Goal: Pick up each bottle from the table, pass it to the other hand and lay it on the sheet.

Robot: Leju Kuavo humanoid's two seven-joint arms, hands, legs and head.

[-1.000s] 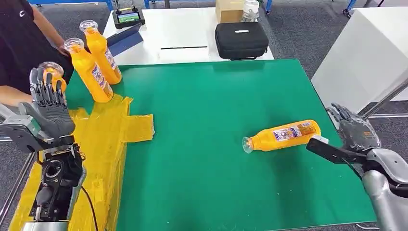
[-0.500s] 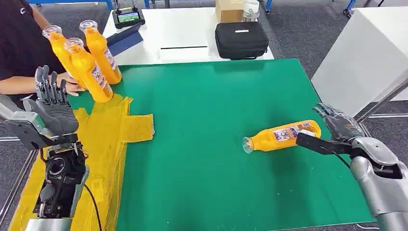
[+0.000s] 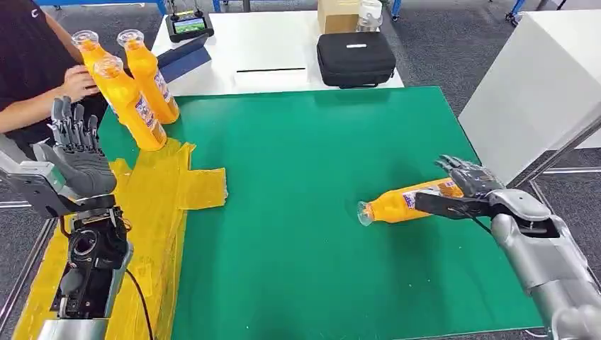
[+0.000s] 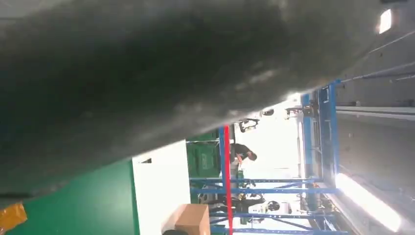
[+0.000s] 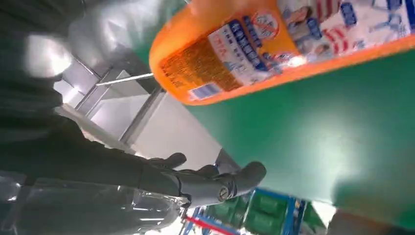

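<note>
1. Orange plastic: the lying bottle rests on its side on the right part of the green table mat, its clear neck toward the robot's left and its labelled base toward the right. In the right wrist view the same bottle shows its printed label and rounded base close up.
2. The right hand is at the bottle's base end, fingers spread above it and the dark wrist-camera mount in front of its near side; it is open and has no closed hold on the bottle. Whether any finger touches the bottle cannot be told. The right wrist view shows the fingers held apart, beside the bottle.
3. The left hand is raised at the left edge, fingers upright and apart, holding nothing, above the yellow sheet.
4. The yellow sheet, crumpled and taped, covers the mat's near-left part.
5. Three upright bottles stand together at the far-left corner, beyond the sheet; a person's hand is on the one farthest left.
6. Behind the mat, a white table carries a black case, a cardboard box and a small screen device.
</note>
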